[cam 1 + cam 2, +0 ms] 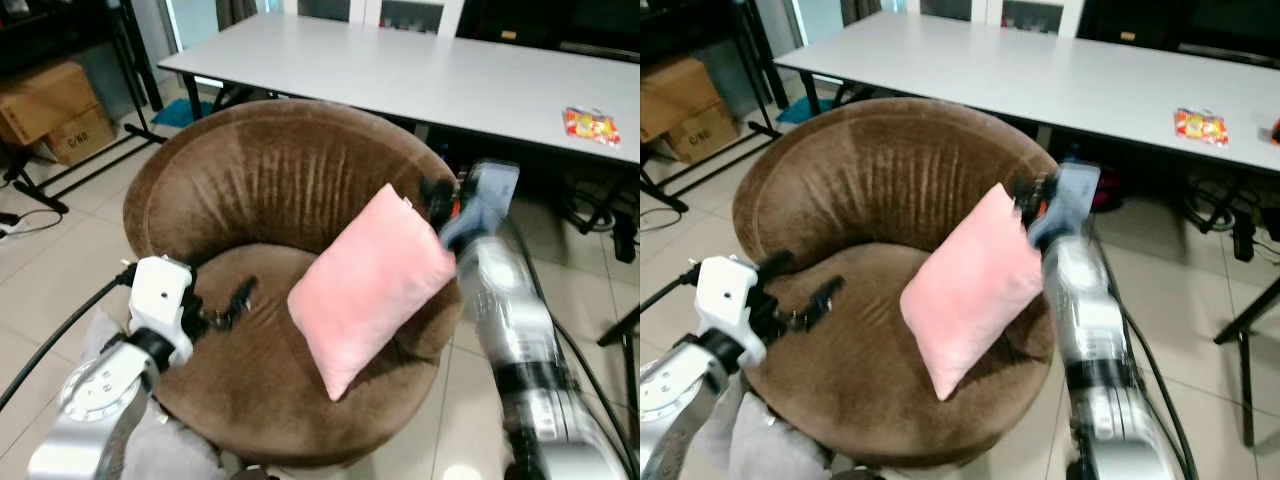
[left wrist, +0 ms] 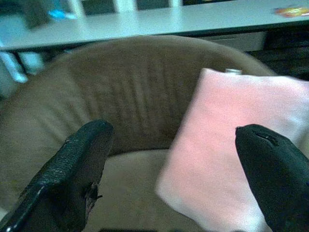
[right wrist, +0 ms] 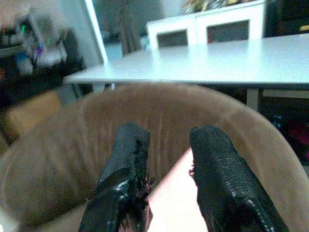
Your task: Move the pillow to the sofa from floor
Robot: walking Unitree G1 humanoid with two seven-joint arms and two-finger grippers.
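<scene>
A pink pillow (image 1: 372, 282) stands tilted on the seat of the round brown sofa chair (image 1: 270, 170), leaning toward its right armrest. My right gripper (image 1: 435, 195) is at the pillow's upper right corner. In the right wrist view the pillow (image 3: 170, 200) shows between the two black fingers (image 3: 219, 174), but the gripper is partly open and not holding it. The right arm looks blurred. My left gripper (image 1: 235, 300) hovers open over the left part of the seat; from the left wrist its fingers (image 2: 72, 174) stand wide apart, pointing at the pillow (image 2: 231, 159) and the backrest.
A long white table (image 1: 420, 70) stands right behind the chair, with a colourful packet (image 1: 590, 124) on it. Cardboard boxes (image 1: 50, 110) and black stand legs are at the far left. Cables and a stand leg (image 1: 620, 330) lie on the tiled floor at the right.
</scene>
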